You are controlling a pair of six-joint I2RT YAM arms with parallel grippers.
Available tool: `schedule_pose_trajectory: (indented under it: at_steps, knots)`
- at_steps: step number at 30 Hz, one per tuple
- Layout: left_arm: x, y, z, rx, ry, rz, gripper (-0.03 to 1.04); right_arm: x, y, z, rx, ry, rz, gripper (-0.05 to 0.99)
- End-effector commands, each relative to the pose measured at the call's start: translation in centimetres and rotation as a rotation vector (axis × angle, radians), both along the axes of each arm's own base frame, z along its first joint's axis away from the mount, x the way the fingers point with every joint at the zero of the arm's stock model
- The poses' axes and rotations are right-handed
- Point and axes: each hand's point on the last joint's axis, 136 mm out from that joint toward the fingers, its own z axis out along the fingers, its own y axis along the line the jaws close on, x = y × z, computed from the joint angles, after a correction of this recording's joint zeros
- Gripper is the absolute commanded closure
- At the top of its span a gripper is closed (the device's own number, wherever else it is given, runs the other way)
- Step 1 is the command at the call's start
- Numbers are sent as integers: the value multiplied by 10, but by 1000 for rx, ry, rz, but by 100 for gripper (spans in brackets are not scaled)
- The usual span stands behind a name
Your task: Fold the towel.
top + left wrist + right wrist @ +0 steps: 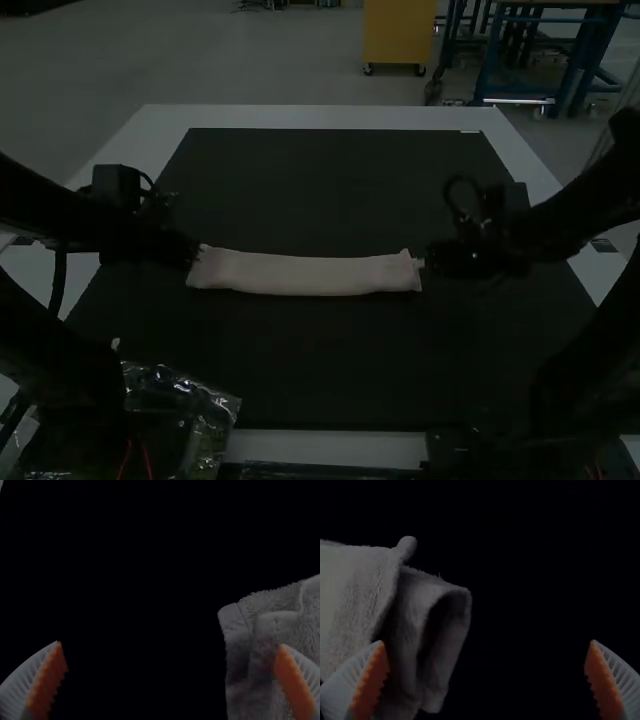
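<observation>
High view, from where I'm standing: the pale towel (305, 274) lies folded into a long strip across the dark tabletop (330, 360). The left gripper (193, 252) is by its nine o'clock end, the right gripper (426, 260) by its three o'clock end, both with fingers spread wide. Clear plastic (215, 400) sits toward seven.
</observation>
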Motion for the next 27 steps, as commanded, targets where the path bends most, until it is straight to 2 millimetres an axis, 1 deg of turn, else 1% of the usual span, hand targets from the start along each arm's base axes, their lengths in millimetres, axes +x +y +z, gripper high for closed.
schedule_pose_trajectory:
  at_steps: [1, 4, 7, 9, 12, 15, 19, 24, 27]
  knots:
    - [4, -5, 9, -59, -22, -3, 4, 16, 5, 27, 11, -73, -1, 4]
    - [5, -4, 10, -75, -25, 7, 4, 21, 4, 38, 8, -95, -10, 4]
    - [9, -1, 16, -93, -48, 30, 4, 30, 0, 53, -15, -149, -21, 4]
    - [13, -1, 22, -102, -64, 32, 4, 32, 1, 61, -13, -161, -20, 4]
    - [19, 3, 29, -124, -83, 49, 4, 28, 6, 62, 8, -136, 2, 4]
    - [23, 5, 38, -159, -97, 63, 4, 20, 15, 59, 47, -99, 23, 4]
    - [28, 5, 47, -232, -106, 82, 4, 8, 24, 43, 55, -47, 55, 4]
    - [28, 5, 48, -250, -102, 89, 4, -1, 27, 19, 50, 19, 62, 4]
    - [26, 6, 46, -250, -95, 94, 4, -4, 27, 8, 51, 49, 63, 4]
